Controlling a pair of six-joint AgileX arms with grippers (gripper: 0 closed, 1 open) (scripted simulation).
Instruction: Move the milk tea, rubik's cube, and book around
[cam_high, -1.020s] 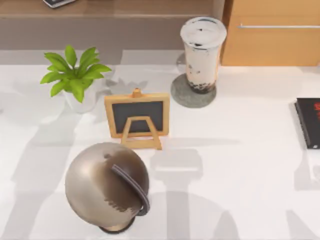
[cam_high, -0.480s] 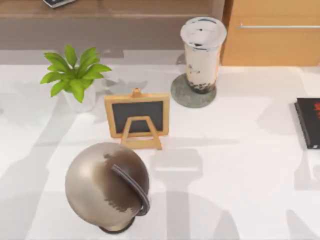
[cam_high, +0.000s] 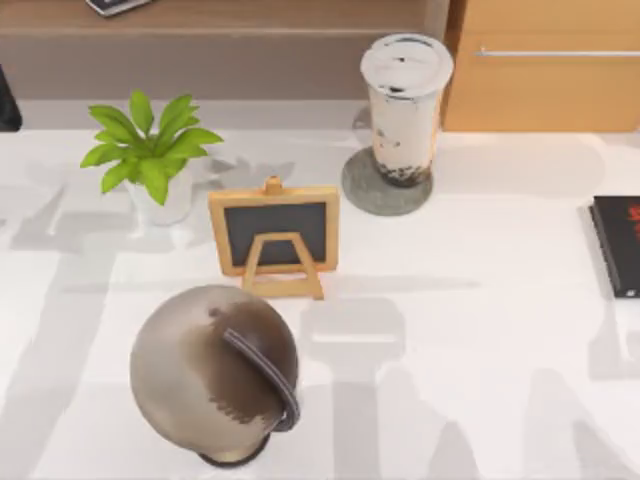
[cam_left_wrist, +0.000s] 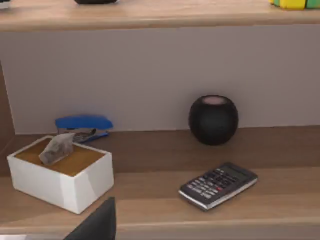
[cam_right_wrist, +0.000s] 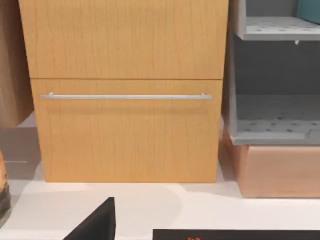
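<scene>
The milk tea (cam_high: 405, 105), a clear cup with a white lid and dark pearls, stands upright on a grey coaster (cam_high: 360, 195) at the back of the table. The book (cam_high: 615, 245), black with red print, lies flat at the table's right edge; its far edge also shows as the book (cam_right_wrist: 235, 234) in the right wrist view. A yellow and green corner of the rubik's cube (cam_left_wrist: 295, 4) sits on an upper shelf in the left wrist view. A dark piece of my left gripper (cam_left_wrist: 95, 225) faces the shelf. My right gripper (cam_right_wrist: 95, 222) faces the wooden drawers, above the book.
A potted plant (cam_high: 150, 150), a small chalkboard easel (cam_high: 275, 235) and a metal globe (cam_high: 215, 370) stand on the left half of the table. The wooden drawer unit (cam_high: 545, 65) is at the back right. The shelf holds a tissue box (cam_left_wrist: 60, 172), a stapler (cam_left_wrist: 84, 125), a black speaker (cam_left_wrist: 213, 120) and a calculator (cam_left_wrist: 218, 184).
A dark part of my left arm has come into the top view at the far left edge, and the arm shadows on the table have shifted. The objects have not moved.
</scene>
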